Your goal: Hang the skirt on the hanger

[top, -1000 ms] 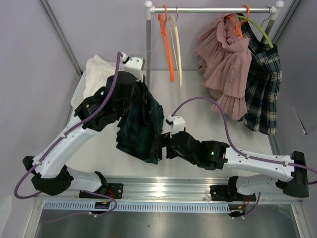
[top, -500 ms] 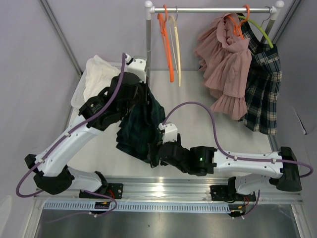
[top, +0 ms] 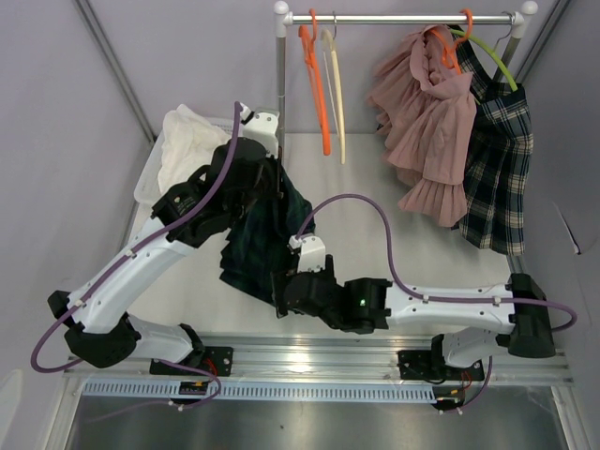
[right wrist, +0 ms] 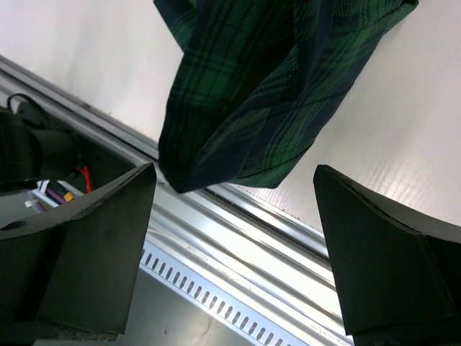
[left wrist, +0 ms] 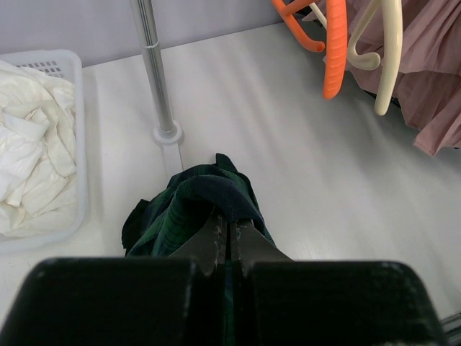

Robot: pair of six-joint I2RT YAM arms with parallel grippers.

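Observation:
My left gripper is shut on the waistband of a dark green plaid skirt and holds it hanging above the table; the pinched fabric shows in the left wrist view. My right gripper is open at the skirt's lower hem, near the table's front edge. In the right wrist view the skirt hangs above the wide-open fingers, apart from them. An orange hanger and a cream hanger hang bare on the rail.
A pink skirt and a dark plaid skirt hang on hangers at the rail's right end. A white basket with white cloth sits at the back left. The rack's upright pole stands just behind my left gripper.
My right arm has swung left and nearer, bringing its open gripper under the skirt's lower hem. My left gripper holds the skirt almost still.

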